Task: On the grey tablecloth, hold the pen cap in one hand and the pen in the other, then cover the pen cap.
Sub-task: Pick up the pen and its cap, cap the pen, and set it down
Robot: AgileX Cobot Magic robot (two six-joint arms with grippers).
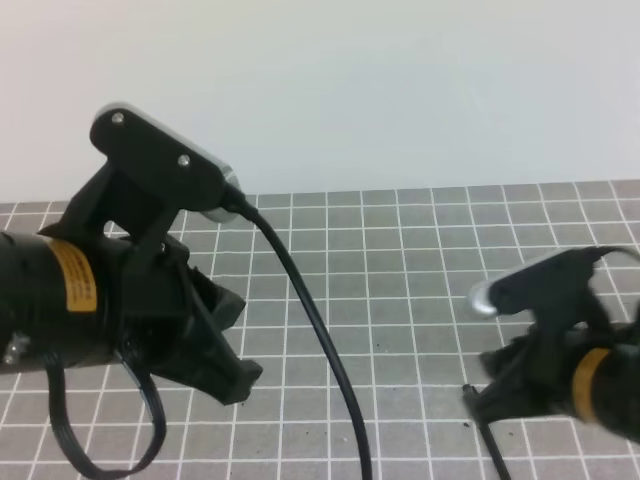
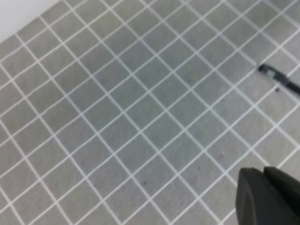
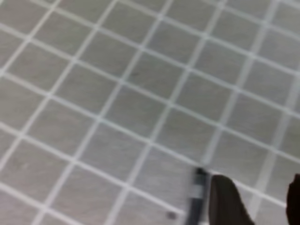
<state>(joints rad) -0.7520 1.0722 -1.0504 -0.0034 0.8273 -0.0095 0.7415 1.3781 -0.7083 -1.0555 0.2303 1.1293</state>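
Left gripper (image 2: 269, 197) is sitting clenched and empty, hovering over the grey tablecloth (image 1: 400, 260). Right gripper (image 3: 255, 201) is standing released, jaws apart, with the pen (image 3: 197, 199) lying on the cloth just beside its left finger, not grasped. Whether the cap is on is too blurred to tell; no separate cap is showing. Capping looks either done or not started. No containers in view.

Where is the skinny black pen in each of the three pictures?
Exterior high view: the pen is at the bottom right, lying on the cloth just below the right claw, running off the bottom edge.
Left wrist view: it is at the far right, near the top, running off the right edge.
Right wrist view: it is at the bottom, right of middle, blurry.
Shared landmark: the grey tablecloth with white grid lines.
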